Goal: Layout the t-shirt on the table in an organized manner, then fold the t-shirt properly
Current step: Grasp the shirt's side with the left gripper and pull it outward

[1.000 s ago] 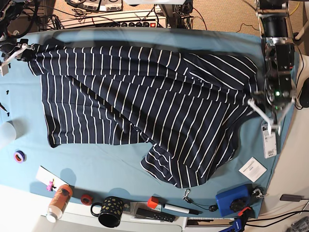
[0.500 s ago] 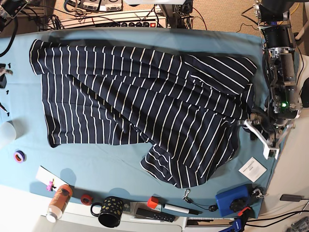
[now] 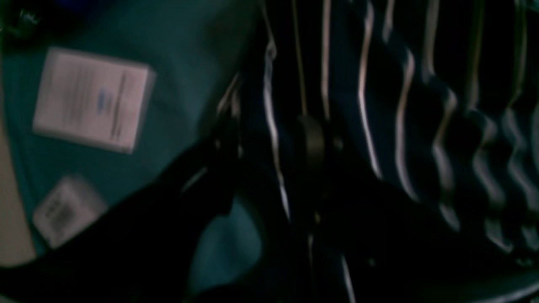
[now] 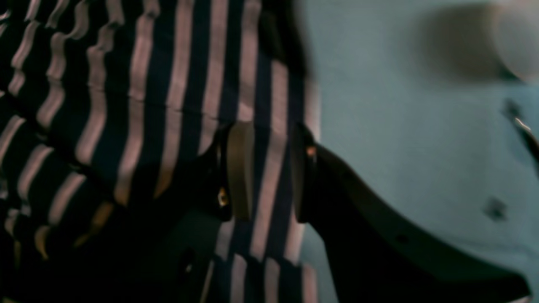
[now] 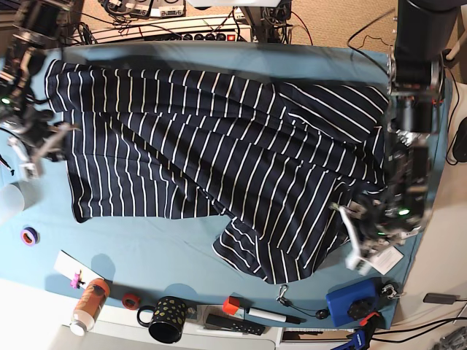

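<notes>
While layout: t-shirt [image 5: 219, 160] spread but rumpled on table [image 5: 182, 240]; unfolded
Right gripper [image 4: 265, 168]: apart, above shirt's left edge
Left gripper [image 5: 365, 233]: apart

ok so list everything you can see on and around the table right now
t-shirt: one, navy with white stripes, spread across the table, lower hem bunched
table: one, teal cloth cover
mug: one, black with dots, front edge
bottle: one, orange, front left
tape roll: one, purple, left side
blue box: one, front right
white card: one, front right
marker: one, white, front edge
power strip: one, behind the table
left gripper: jaws at the shirt's right edge, part open
right gripper: jaws part open, above the shirt's left edge
</notes>
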{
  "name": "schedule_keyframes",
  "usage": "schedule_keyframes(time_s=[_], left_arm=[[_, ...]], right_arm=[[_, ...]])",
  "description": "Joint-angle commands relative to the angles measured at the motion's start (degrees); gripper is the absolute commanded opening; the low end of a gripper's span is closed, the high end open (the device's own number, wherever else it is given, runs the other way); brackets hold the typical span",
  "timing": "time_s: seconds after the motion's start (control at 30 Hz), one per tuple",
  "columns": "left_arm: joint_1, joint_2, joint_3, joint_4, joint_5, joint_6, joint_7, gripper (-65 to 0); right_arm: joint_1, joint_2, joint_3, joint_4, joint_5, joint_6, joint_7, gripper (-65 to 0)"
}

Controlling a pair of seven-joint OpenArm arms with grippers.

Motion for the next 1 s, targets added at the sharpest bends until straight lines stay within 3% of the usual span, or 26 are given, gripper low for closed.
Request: schedule_keyframes(time_s=[0.0, 0.17, 0.27, 0.43, 0.73, 0.8, 0.93, 0.97], left_arm=[[-3.17, -0.85, 0.87, -0.50, 0.87, 0.46, -2.19, -42.2], [-6.75, -0.83, 4.72, -6.71, 1.99, 0.98, -4.83, -42.2], [-7.74, -0.85, 4.83, -10.01, 4.59, 4.55, -7.82, -42.2], [-8.26, -0.55, 4.83, -16.09, 5.11, 1.70, -8.66, -42.2], [-8.26, -0.48, 4.83, -18.56, 2.32, 1.75, -10.60, -42.4], [-8.26, -0.13, 4.83, -18.58, 1.55, 2.10, -10.82, -46.2], [-8.26, 1.20, 4.83, -19.34, 1.70, 5.03, -12.83, -65.0], [-8.26, 1.38, 4.83, -19.58, 2.10, 6.08, -13.84, -65.0]], right_arm=[[1.29, 0.48, -0.20, 0.72, -0.59, -0.55, 1.29, -49.3], [1.90, -3.48, -0.94, 0.72, -2.40, -0.76, 1.03, -49.3], [1.75, -3.89, -0.94, 0.72, -2.40, -0.79, 0.39, -49.3], [1.75, -3.89, -0.94, 0.72, -2.38, -0.79, -0.15, -49.3], [1.75, -3.89, -0.94, 0.72, -2.36, -0.79, -0.57, -49.3], [1.75, -3.89, -0.94, 0.72, -2.36, -0.79, -0.68, -49.3], [1.77, -3.89, -0.94, 0.72, -2.36, -0.76, -0.70, -49.3], [1.75, -3.89, -0.94, 0.72, -2.36, -0.76, -0.85, -49.3]])
